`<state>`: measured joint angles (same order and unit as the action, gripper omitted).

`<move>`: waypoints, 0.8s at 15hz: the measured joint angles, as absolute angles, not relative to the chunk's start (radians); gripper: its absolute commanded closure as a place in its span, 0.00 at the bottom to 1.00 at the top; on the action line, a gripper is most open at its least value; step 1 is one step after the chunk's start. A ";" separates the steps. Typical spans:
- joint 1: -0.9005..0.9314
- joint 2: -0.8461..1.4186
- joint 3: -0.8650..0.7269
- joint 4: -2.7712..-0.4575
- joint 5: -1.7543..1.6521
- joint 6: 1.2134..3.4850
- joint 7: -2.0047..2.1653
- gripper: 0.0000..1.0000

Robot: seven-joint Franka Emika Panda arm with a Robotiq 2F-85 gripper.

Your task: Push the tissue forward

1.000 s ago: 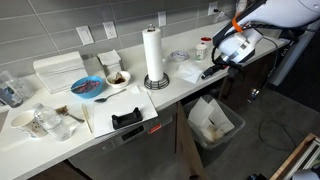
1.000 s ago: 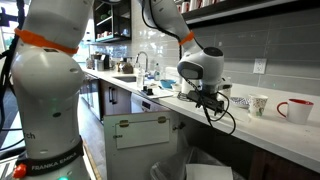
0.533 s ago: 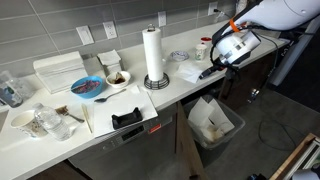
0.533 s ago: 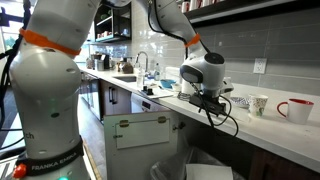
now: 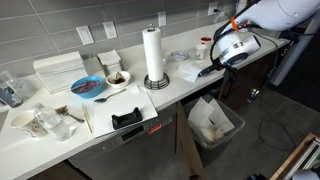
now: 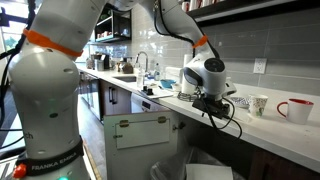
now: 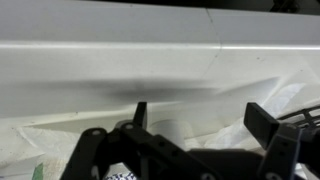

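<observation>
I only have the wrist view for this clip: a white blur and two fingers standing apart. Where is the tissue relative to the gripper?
Observer: In an exterior view the tissue lies flat on the counter, between the paper towel roll and the gripper.
Operator: Anything else close by on that counter?
Observer: A white mug with a red inside stands farther along, clearly apart from the gripper.
</observation>
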<state>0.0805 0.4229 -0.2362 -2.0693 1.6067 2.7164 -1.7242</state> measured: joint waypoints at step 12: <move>0.059 0.481 -0.235 -2.006 1.764 2.669 -1.847 0.00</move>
